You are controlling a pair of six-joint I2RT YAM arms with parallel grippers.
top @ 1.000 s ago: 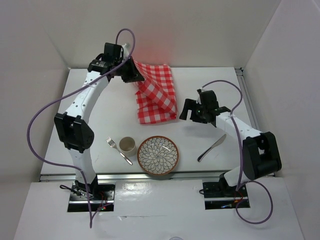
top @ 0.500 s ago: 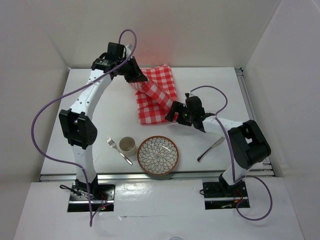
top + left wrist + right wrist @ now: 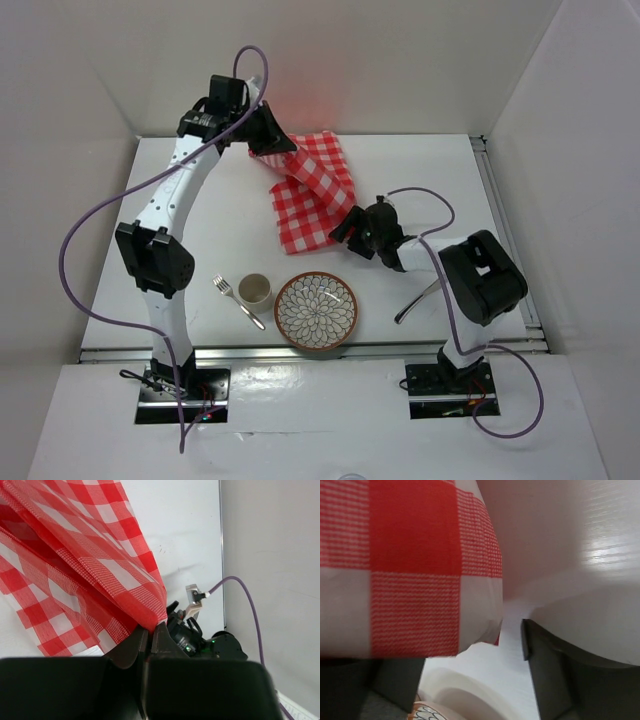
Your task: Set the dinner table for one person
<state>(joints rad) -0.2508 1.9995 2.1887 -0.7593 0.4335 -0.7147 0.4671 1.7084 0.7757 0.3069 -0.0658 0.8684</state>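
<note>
Our left arm arches high and far, left claw [image 3: 272, 143] clamped on the checked cloth [image 3: 318, 190] hanging below it. Our right arm stretches low, right claw [image 3: 349, 226] spread astride the cloth's edge, the dinner table [image 3: 440, 180] beneath both.

The left arm [image 3: 170, 200] stretches tall toward the back, left claw [image 3: 283, 148] pinched tight. The right arm [image 3: 480, 285] is folded low, reaching leftward, right claw [image 3: 345, 226] spread wide.
</note>
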